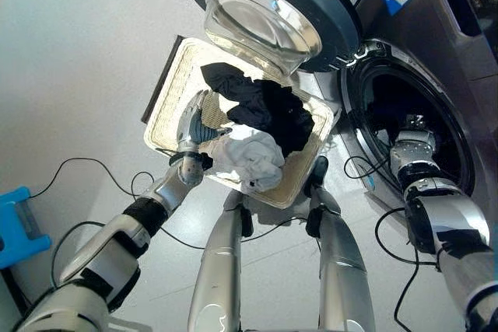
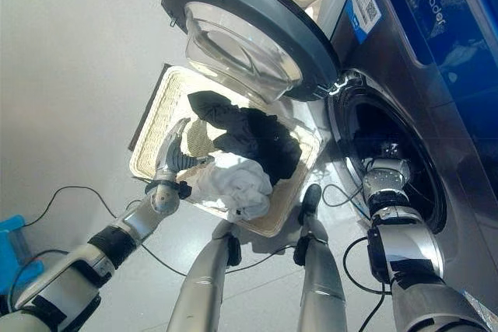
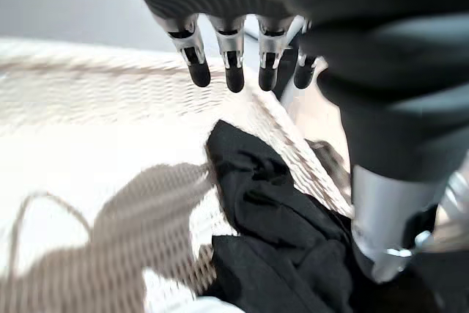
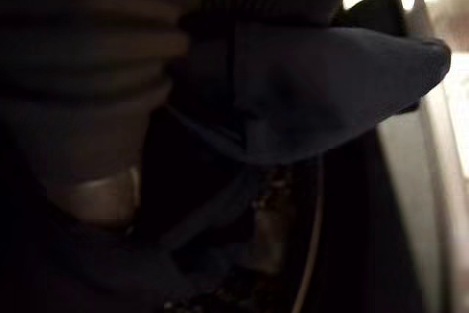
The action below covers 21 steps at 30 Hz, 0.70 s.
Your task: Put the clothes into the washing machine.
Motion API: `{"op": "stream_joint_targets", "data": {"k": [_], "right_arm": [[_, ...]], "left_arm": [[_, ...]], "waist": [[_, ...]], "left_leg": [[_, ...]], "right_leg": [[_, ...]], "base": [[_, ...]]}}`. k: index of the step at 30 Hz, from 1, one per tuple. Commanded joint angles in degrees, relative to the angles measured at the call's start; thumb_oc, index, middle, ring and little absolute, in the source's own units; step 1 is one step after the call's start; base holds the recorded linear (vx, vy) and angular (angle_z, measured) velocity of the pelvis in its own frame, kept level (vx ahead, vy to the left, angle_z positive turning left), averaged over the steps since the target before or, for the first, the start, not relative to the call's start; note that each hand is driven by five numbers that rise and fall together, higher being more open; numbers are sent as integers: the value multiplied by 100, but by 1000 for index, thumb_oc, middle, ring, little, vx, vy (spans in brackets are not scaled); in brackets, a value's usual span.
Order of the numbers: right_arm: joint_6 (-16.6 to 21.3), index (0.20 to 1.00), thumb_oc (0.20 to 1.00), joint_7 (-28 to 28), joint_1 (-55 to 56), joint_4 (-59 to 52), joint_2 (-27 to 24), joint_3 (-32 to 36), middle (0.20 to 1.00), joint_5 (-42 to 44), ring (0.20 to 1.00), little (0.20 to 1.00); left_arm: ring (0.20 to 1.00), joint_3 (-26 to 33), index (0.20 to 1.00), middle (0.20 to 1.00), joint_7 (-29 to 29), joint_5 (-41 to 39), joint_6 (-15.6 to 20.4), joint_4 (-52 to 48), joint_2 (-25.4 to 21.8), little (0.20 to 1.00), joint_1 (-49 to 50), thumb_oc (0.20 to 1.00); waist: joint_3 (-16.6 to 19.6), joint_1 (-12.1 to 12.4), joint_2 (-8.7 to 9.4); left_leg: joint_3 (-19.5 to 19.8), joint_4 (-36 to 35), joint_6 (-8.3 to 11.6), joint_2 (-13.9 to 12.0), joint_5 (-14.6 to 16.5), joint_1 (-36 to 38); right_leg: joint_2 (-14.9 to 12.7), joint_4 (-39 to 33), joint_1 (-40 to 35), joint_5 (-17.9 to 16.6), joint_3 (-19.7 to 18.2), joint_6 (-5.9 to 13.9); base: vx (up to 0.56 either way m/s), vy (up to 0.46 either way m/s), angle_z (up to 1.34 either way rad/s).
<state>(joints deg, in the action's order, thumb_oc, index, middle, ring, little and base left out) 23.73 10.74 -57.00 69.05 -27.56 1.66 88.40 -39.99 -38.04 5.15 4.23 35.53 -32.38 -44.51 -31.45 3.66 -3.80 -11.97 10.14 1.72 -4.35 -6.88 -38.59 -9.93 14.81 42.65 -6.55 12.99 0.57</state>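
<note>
Beside me on the right, one washing machine (image 1: 436,52) stands door open, my right robot hand (image 2: 383,162) inside its drum with dark blue cloth (image 4: 330,86); its grip I cannot tell. One basket (image 1: 175,91) holds one black garment (image 1: 268,110) and one white (image 1: 253,157); my left robot hand (image 1: 194,118) hovers there, fingers straight.

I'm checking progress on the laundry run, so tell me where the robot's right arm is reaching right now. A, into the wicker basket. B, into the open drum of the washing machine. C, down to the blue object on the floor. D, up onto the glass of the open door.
B: the right hand sits inside the dark drum opening of the washing machine, while the left hand hovers over the basket.
</note>
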Motion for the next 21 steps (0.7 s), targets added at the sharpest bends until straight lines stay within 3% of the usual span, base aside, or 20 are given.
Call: {"op": "stream_joint_targets", "data": {"k": [1, 5, 8, 10, 13, 16, 21], "right_arm": [[3, 1000, 1000, -590, 154, -303, -240, -136, 1000, 811, 1000, 1000], [-53, 1000, 1000, -1159, 460, -502, 111, -90, 1000, 1726, 1000, 1000], [237, 1000, 1000, -1218, 654, -710, 352, -161, 1000, 1962, 1000, 1000], [126, 1000, 1000, -1252, 672, -669, 453, -229, 1000, 2119, 1000, 1000], [-91, 1000, 1000, -1311, 720, -675, 548, -488, 1000, 1951, 1000, 1000], [-120, 1000, 1000, -1351, 824, -825, 606, -704, 1000, 1814, 1000, 1000], [145, 1000, 1000, -1375, 912, -1134, 757, -1091, 1000, 1614, 1000, 1000]], "left_arm": [[1000, -28, 1000, 1000, -236, 948, 0, 112, 35, 1000, -230, 1000], [1000, -396, 1000, 1000, -293, 1660, -118, 339, -136, 1000, -602, 1000], [1000, -670, 1000, 1000, -241, 2082, -139, 640, -160, 1000, -798, 1000], [1000, -892, 1000, 1000, -368, 2546, -123, 1011, -117, 1000, -999, 1000], [1000, -1443, 1000, 1000, -530, 3368, -166, 1390, -148, 1000, -1340, 1000], [1000, -1798, 1000, 1000, -453, 3656, -207, 1512, -216, 1000, -1487, 1000], [1000, -2300, 1000, 1000, 45, 4056, -313, 1652, -232, 1000, -1762, 1000]], "waist": [[165, -167, -414], [165, -294, -384], [165, -401, -362], [165, -478, -360], [165, -619, -399], [165, -698, -432], [165, -825, -443]], "left_leg": [[-76, 82, 358, 317, 415, -24], [-176, 1, 399, 246, 318, -75], [-265, -20, 445, 201, 293, -67], [-331, -44, 470, 163, 255, -75], [-448, -106, 525, 123, 200, -66], [-539, -156, 566, 113, 190, -15], [-630, -170, 622, 97, 133, -49]], "right_leg": [[-75, 777, 83, 550, 463, 666], [1, 674, 170, 471, 389, 649], [52, 614, 185, 453, 322, 654], [83, 596, 213, 447, 267, 651], [126, 487, 236, 424, 161, 653], [153, 416, 208, 445, 106, 663], [191, 312, 231, 401, 16, 670]], "base": [[-11, 3, -3], [-6, 18, -3], [-4, 39, -10], [-4, 73, -23], [2, 97, -13], [11, 80, -15], [14, 49, -13]]}}
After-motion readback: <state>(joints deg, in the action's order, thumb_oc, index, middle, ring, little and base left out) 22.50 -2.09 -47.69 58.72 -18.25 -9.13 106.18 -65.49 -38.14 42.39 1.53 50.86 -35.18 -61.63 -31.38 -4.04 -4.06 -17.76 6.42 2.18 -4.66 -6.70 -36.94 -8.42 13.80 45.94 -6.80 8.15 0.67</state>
